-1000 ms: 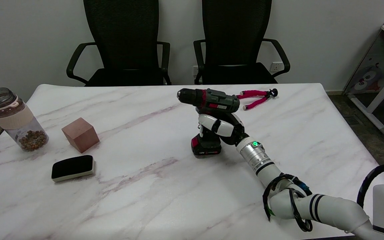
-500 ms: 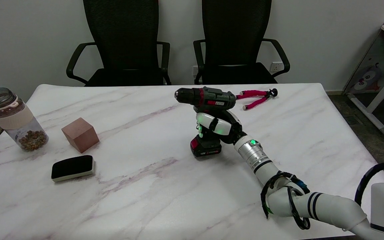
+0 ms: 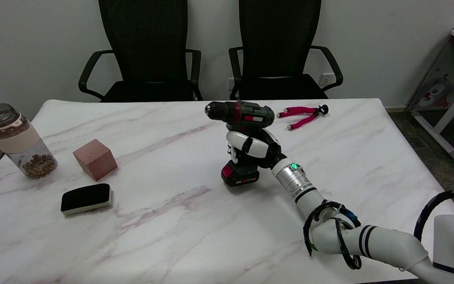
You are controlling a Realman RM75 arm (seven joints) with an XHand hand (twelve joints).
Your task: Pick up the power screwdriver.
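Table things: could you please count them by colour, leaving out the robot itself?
Black with red: 1, the power screwdriver, gripped by the right hand
Pink: 1, small tripod
Reddish brown: 1, cube
Black and white: 1, eraser
Clear: 1, jar
Total: 5

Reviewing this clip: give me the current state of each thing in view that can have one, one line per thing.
Black, green and red power screwdriver: upright, chuck pointing left, gripped at the handle.
Right robot hand: wrapped around the screwdriver's handle.
Clear jar with beige band: upright, no lid, brown pieces at the bottom.
Reddish-brown cube: resting on the table.
Black-and-white eraser: lying flat.
Pink flexible tripod: lying on its side.
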